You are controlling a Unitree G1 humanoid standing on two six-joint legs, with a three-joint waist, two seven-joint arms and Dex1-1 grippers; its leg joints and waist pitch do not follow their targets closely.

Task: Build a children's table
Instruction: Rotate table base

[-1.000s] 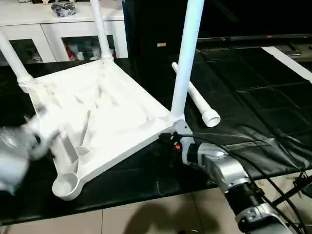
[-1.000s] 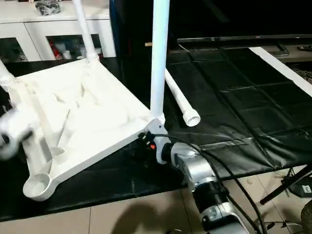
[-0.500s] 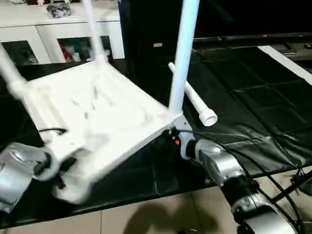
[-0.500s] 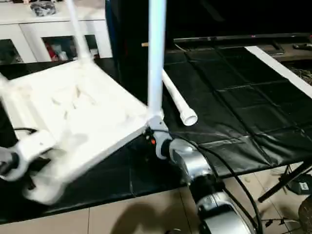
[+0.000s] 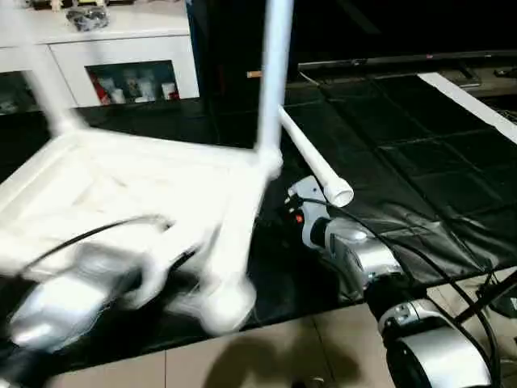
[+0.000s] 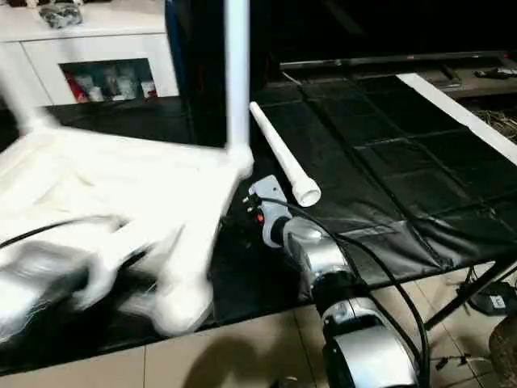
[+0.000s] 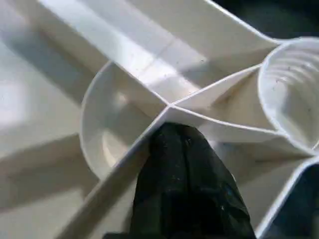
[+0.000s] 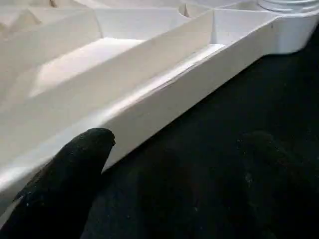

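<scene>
The white table top (image 5: 121, 174) lies upside down on the black-covered table, blurred with motion. An upright leg (image 5: 275, 73) stands in its back right corner socket, and another blurred leg (image 5: 50, 101) rises at the back left. A loose leg (image 5: 311, 162) lies on the black cover to the right. The near corner socket (image 7: 294, 94) is empty. My left gripper (image 7: 184, 199) is shut on a rib of the ribbed underside beside that socket. My right gripper (image 8: 164, 174) is open and empty, with one finger (image 8: 65, 184) next to the top's side wall (image 8: 164, 94).
A white cabinet (image 5: 121, 56) with glass doors stands behind the table at the back left. A white strip (image 5: 468, 93) crosses the black cover at the far right. The table's front edge runs just beyond my right forearm (image 5: 363, 259), with tiled floor below.
The table top has swung round with my left arm. Its corner with the upright leg moved back, away from my right gripper. The camera has also shifted.
</scene>
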